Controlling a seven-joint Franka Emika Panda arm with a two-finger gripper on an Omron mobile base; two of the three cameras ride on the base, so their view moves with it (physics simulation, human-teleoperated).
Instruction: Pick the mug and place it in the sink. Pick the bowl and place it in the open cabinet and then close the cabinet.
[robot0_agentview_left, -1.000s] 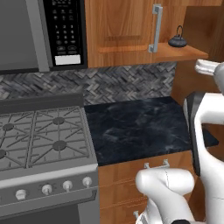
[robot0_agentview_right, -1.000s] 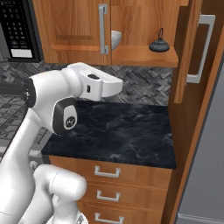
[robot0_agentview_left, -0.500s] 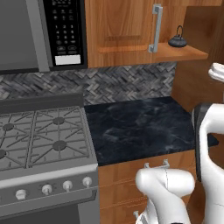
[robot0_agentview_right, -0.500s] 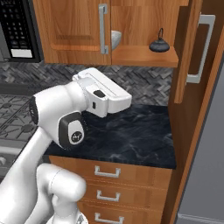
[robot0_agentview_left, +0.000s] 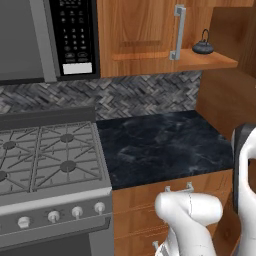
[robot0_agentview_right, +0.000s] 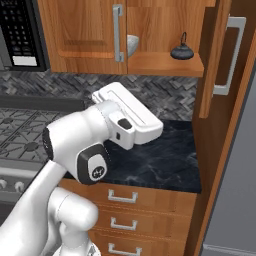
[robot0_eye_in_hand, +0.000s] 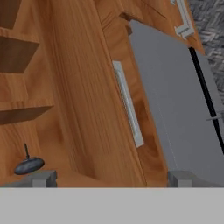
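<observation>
Bowl (robot0_agentview_right: 132, 45) sits on cabinet shelf (robot0_agentview_right: 165, 65) left of teapot (robot0_agentview_right: 182, 51); gripper (robot0_eye_in_hand: 111, 179) empty, fingers apart, facing open door's handle (robot0_eye_in_hand: 127, 103), likely to close it.

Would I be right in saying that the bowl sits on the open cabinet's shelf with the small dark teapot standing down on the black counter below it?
Not quite. The bowl does sit on the shelf of the open cabinet, but the teapot stands on that same shelf, to the bowl's right, not on the black counter. The right base view shows both.
</observation>
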